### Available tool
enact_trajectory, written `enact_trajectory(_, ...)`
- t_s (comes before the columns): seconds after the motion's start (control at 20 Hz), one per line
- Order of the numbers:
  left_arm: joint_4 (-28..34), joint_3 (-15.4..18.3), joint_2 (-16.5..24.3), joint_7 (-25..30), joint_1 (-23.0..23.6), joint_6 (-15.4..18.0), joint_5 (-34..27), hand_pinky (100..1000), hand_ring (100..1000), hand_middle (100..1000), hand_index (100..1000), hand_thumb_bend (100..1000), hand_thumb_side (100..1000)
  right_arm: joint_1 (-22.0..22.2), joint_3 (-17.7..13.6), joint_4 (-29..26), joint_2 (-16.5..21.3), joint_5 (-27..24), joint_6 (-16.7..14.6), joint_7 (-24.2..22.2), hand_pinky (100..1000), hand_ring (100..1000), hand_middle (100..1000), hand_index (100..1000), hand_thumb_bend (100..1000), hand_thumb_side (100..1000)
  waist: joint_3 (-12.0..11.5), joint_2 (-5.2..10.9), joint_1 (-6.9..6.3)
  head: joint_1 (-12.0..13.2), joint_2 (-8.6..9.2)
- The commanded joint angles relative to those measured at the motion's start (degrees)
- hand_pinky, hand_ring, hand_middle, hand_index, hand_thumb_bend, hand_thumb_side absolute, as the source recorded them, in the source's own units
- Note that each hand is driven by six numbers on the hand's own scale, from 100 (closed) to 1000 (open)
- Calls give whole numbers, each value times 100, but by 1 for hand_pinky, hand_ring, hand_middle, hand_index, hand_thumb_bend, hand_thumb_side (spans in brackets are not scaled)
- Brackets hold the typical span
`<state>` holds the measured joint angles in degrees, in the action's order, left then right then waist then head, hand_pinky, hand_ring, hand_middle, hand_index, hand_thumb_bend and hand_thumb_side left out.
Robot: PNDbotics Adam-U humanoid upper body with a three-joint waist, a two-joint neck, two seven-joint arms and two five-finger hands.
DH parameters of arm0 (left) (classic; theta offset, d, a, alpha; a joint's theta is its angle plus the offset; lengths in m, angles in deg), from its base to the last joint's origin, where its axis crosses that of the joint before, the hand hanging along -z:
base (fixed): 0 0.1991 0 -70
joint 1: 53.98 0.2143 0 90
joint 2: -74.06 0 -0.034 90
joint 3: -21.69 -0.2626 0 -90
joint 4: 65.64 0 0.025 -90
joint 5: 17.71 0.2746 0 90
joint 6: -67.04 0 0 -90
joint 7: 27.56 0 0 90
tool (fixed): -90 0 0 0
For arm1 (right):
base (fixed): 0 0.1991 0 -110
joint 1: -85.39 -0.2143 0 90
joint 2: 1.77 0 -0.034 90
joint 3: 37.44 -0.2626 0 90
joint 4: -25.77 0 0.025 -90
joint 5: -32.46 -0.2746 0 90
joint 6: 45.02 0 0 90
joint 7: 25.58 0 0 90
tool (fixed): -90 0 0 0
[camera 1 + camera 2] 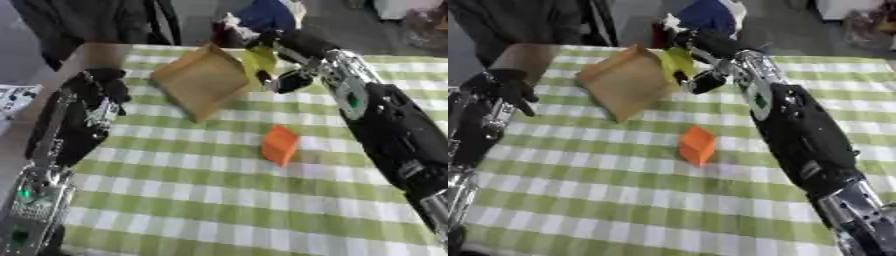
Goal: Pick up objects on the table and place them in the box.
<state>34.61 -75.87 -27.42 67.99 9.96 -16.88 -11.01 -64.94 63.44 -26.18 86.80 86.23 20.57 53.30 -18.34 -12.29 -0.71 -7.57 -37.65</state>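
- Covering the near part of the counter [219, 220], a green-and-white checked cloth [175, 200] is seen, with nothing resting on its closest rows.
- An orange block [280, 144] is found a little farther in, standing on the cloth near the middle, well apart from both hands.
- The left arm is seen coming in along the view's left side, and the left hand [103, 82] is held above the counter's left edge, its dark fingers curled downward with nothing between them.
- The right arm is stretched from the lower right up across the cloth toward the far side.
- A brown cardboard box [203, 80] is set beyond the block, tilted so that its open inside is turned toward the camera; no item can be made out inside it.
- The right hand [702, 50] is positioned at the box's far right rim, and a yellow object [677, 61] is gripped in its curled fingers, held just beside or against that rim; whether it touches the rim cannot be told.
- Dark and blue shapes are visible past the counter's far edge, too blurred to be identified.
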Motion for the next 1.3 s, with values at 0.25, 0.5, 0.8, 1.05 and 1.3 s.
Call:
enact_trajectory(0.25, 228, -130, -130, 196, -262, 46, -95, 450, 563, 521, 724, 250, 596, -245, -98, 176, -143, 373, 27, 193, 890, 898, 526, 886, 100, 100, -309, -45, -25, -390, 139)
enact_trajectory(0.5, 289, -146, -171, 233, -309, 39, -131, 450, 562, 521, 725, 250, 595, -256, -145, 447, -322, 716, 30, 387, 887, 894, 565, 891, 100, 100, -433, -108, -40, -510, 144)
enact_trajectory(0.8, 298, -158, -189, 249, -319, 27, -150, 450, 562, 521, 726, 250, 596, -175, -129, 620, -436, 1060, -42, 515, 889, 908, 731, 926, 100, 162, -445, -113, -43, -516, 147)
enact_trajectory(1.05, 293, -160, -186, 255, -317, 26, -150, 450, 561, 520, 726, 251, 596, -169, -158, 620, -431, 1258, -70, 628, 911, 956, 944, 966, 132, 301, -427, -95, -45, -497, 165)
enact_trajectory(1.3, 292, -162, -180, 260, -311, 27, -144, 450, 561, 520, 726, 251, 597, -167, -157, 496, -395, 1303, -85, 809, 921, 971, 1000, 980, 212, 368, -393, -87, -35, -469, 178)
